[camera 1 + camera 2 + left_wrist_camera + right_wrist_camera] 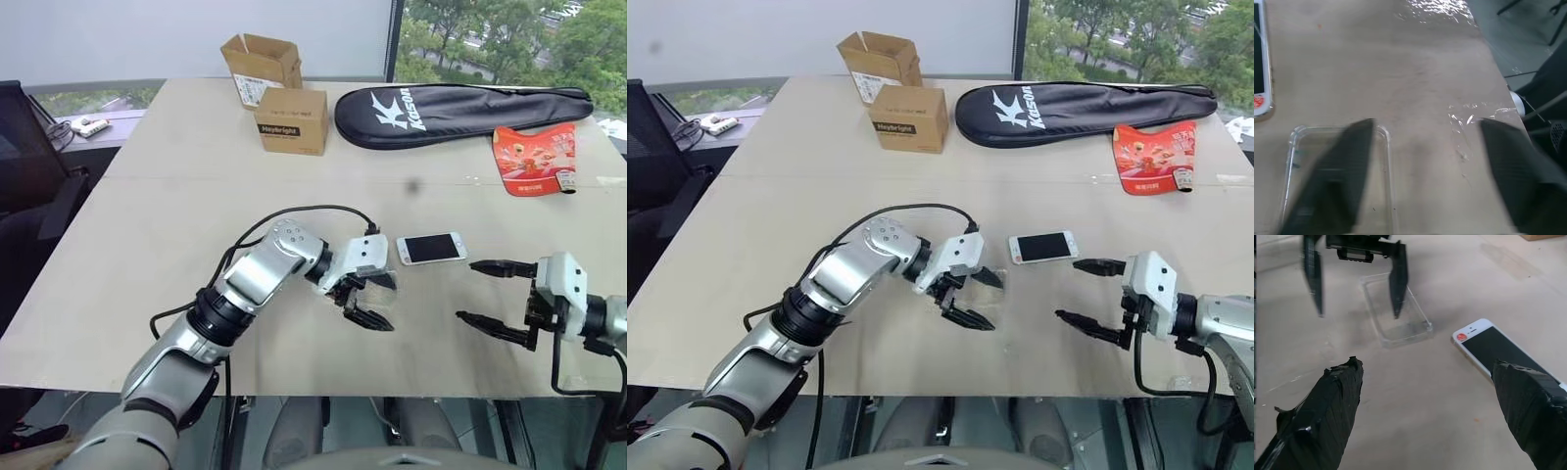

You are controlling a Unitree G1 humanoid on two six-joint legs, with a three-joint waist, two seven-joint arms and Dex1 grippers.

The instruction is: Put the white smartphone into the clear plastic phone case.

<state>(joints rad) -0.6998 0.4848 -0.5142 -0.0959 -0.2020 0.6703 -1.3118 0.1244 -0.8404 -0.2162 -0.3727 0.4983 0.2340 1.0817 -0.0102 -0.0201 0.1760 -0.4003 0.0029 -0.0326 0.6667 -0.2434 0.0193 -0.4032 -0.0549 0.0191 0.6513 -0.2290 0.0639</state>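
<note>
With both grippers spread and holding nothing, the left gripper point(369, 300) hovers over the clear plastic phone case point(1396, 316) lying flat on the table point(147, 245), and the white smartphone point(430, 248) lies screen-up just to its right and farther off. The right gripper point(486, 291) waits wide apart, right of the phone. The risk, I'd say: a glancing finger skates that light, slippery case away, or the phone goes in crooked and rides the rim.

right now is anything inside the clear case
Nothing is inside the clear plastic phone case; bare table shows through it. The white smartphone lies beside it, apart. One of the left gripper's open fingers hides part of the case.
</note>
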